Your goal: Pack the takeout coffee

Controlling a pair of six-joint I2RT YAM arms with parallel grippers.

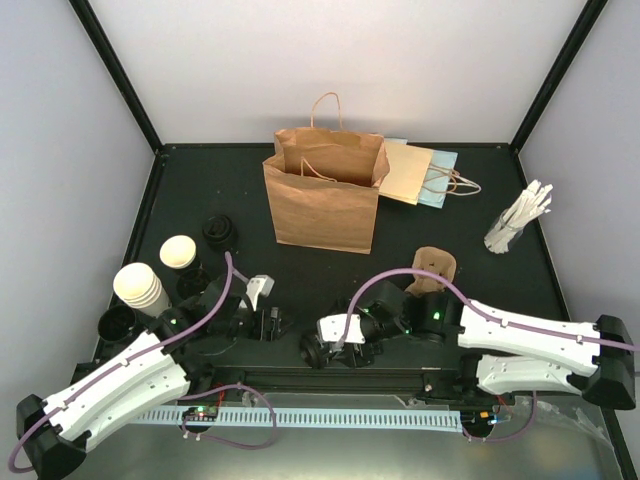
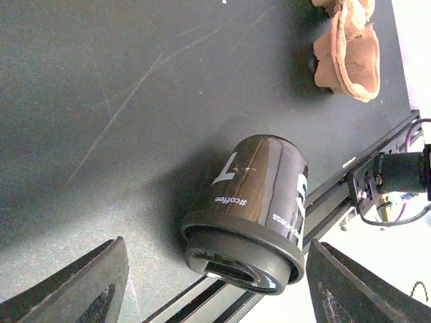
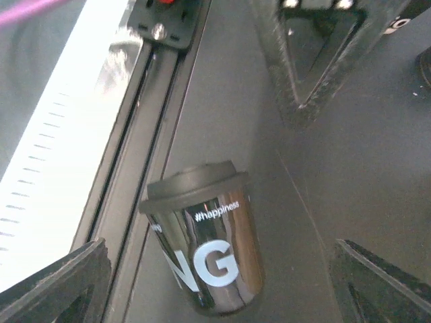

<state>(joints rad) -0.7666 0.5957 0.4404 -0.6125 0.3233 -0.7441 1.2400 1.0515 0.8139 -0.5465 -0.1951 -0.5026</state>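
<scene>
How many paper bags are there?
2: a big brown bag standing open at the back, a small tan bag lying right of it. A pale blue edge beneath may be another.

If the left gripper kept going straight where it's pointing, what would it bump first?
The left gripper would probably meet the black lidded cup first, lid end on; it lies just ahead, between the open fingers. Depth is hard to judge.

L arm point(image 1: 120, 385), R arm point(image 1: 530, 335) low, wrists inward; both jaws wide apart
</scene>
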